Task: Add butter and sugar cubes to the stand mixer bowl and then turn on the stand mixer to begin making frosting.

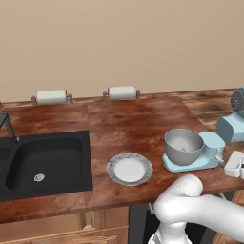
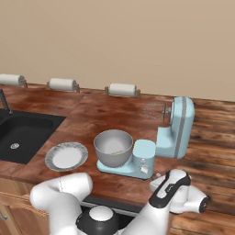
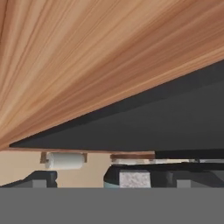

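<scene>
The bowl (image 2: 113, 147) sits on the flat blue base of the mixer (image 2: 176, 128), whose head is tilted up and back with its whisk (image 2: 153, 110) hanging clear of the bowl. Inside the bowl, low in the bottom, just showing over the near rim, lies a small pale yellow bit that looks like the butter (image 1: 183, 149) (too small to be sure); any sugar cubes are too tiny to make out. A small silver knob (image 2: 144, 169) shows on the front of the base. Just left of the bowl, near but apart, a grey-rimmed white plate (image 2: 51, 161) lies flat on the wooden counter (image 2: 82, 114). Further left is the black sink (image 1: 52, 162), and paper-towel rolls (image 1: 122, 92) stand along the wall behind.

The arm is folded low in front of the counter: its elbow bulges up at the counter's front edge, and the forearm reaches right, with the hand (image 2: 170, 187) lying at the counter's edge just right of the mixer base. In the hand view the gripper (image 3: 87, 178) looks along under a slanting wood surface, its dark tips spread far apart with nothing between them.
</scene>
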